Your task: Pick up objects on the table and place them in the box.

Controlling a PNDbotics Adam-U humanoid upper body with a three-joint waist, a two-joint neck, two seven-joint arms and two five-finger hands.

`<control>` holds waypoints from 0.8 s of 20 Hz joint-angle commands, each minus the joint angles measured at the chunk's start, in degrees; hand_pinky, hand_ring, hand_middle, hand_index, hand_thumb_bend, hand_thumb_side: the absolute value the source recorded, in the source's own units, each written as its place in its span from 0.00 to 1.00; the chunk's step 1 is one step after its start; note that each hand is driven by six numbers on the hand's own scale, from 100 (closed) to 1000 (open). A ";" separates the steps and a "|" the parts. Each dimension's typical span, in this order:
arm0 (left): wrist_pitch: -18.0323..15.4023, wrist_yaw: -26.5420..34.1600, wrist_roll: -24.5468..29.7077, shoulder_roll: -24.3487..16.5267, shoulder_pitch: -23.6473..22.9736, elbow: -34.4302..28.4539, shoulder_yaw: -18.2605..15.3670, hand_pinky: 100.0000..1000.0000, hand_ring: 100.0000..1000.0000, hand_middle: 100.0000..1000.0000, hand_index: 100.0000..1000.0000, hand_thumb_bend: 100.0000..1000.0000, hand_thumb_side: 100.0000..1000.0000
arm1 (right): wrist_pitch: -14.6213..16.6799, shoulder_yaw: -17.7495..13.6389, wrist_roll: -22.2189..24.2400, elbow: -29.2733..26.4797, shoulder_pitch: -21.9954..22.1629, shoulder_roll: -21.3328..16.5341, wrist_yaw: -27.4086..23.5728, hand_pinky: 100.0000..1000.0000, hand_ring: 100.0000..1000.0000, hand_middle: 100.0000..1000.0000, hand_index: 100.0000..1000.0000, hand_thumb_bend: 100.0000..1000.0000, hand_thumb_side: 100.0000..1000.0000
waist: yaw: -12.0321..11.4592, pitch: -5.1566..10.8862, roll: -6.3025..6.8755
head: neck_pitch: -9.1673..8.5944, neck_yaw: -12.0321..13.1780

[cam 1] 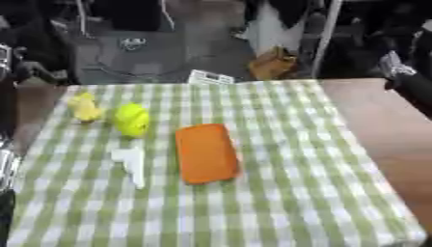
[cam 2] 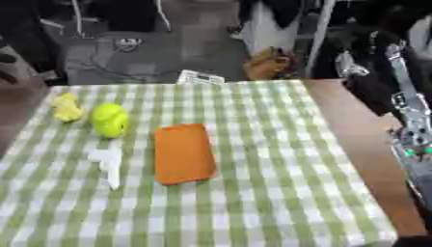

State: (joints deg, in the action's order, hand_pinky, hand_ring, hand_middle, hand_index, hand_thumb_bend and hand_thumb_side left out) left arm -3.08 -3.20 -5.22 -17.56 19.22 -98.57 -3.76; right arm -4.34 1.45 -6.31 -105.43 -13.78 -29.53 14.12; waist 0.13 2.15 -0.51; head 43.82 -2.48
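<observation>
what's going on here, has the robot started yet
Nothing is being handled right now. An orange box lies flat on the green checked cloth, with a lime toy, a yellow toy and a white piece to its left, all outside it. Both the robot's arms show at the edges; the right hand is visible.

Stereo head cams, looking down, same table [cam 1: 371, 125].

Checked table [cam 1: 295, 193], orange box [cam 1: 206, 153], possibly 3 toys
</observation>
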 commanded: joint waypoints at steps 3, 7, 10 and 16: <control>0.62 -6.37 2.85 -2.67 2.20 0.35 -0.12 0.38 0.56 0.62 0.81 0.13 0.81 | 0.03 -0.56 0.04 -1.09 -0.64 -1.19 0.09 0.28 0.51 0.54 0.80 0.19 0.60 | 0.20 0.36 -0.61 | 0.30 -0.08; -0.71 -19.03 12.59 -5.68 5.84 3.97 2.13 0.42 0.57 0.65 0.83 0.10 0.64 | 0.10 -0.43 0.19 -1.07 -0.69 -1.16 0.05 0.28 0.51 0.54 0.80 0.19 0.60 | 0.52 0.47 -0.60 | 0.30 -0.18; -3.74 -27.65 20.35 -7.66 8.51 6.87 3.53 0.45 0.59 0.66 0.83 0.13 0.55 | 0.12 -0.35 0.31 -1.04 -0.66 -1.22 0.03 0.28 0.51 0.54 0.80 0.19 0.60 | 0.67 0.45 -0.58 | 0.30 -0.23; -14.39 -43.03 33.79 -12.36 14.86 13.35 9.01 0.67 0.73 0.75 0.82 0.46 0.19 | 0.19 -0.12 0.55 -0.99 -0.75 -1.24 -0.02 0.28 0.51 0.54 0.80 0.19 0.60 | 1.08 0.52 -0.39 | 0.30 -0.24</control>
State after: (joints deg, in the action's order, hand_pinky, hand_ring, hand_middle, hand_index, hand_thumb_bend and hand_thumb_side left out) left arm -15.14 -42.95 25.72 -27.21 32.65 -86.08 4.14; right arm -4.27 1.51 -5.97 -105.43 -13.70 -29.53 14.12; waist 1.19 2.20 -0.51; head 43.83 -2.63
